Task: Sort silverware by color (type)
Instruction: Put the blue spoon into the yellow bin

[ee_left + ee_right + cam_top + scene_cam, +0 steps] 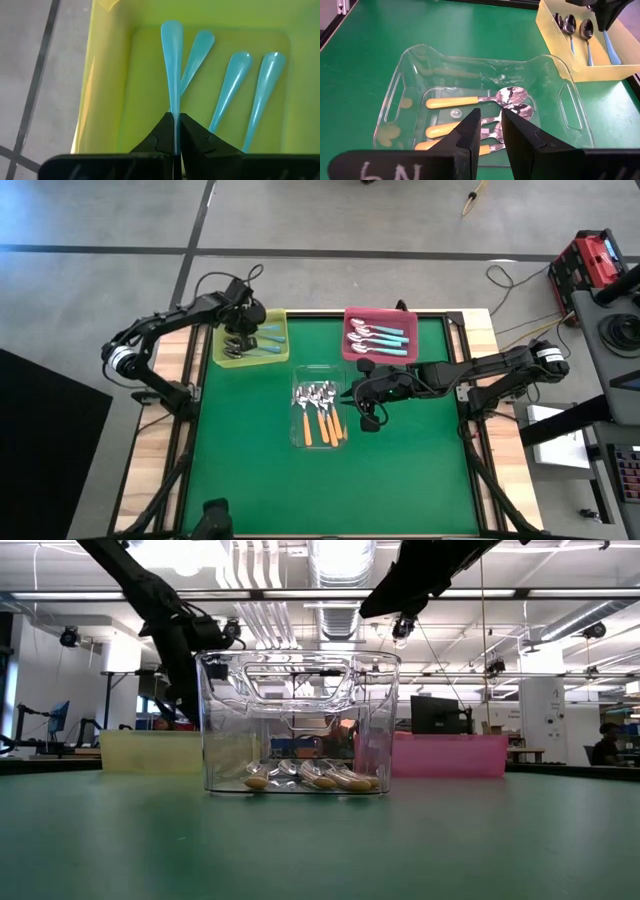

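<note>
Left gripper (pixel 175 131) over shallow yellow plastic tray (pixel 107 90), fingers pinched shut on slim teal handle of one spoon (pixel 172 65), three more teal-handled spoons (pixel 252 85) lying beside it. Right gripper (pixel 490 125) hovering just above clear plastic handled tray (pixel 402 75), fingers slightly parted and holding nothing, over orange-handled silver spoons (pixel 475 101). Teal-handled spoons (pixel 380 338) also in pink tray (pixel 352 314).

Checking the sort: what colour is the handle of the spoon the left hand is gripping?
Teal-blue. The left hand pinches the spoon handle over the yellow tray; the left wrist view shows it best.
</note>
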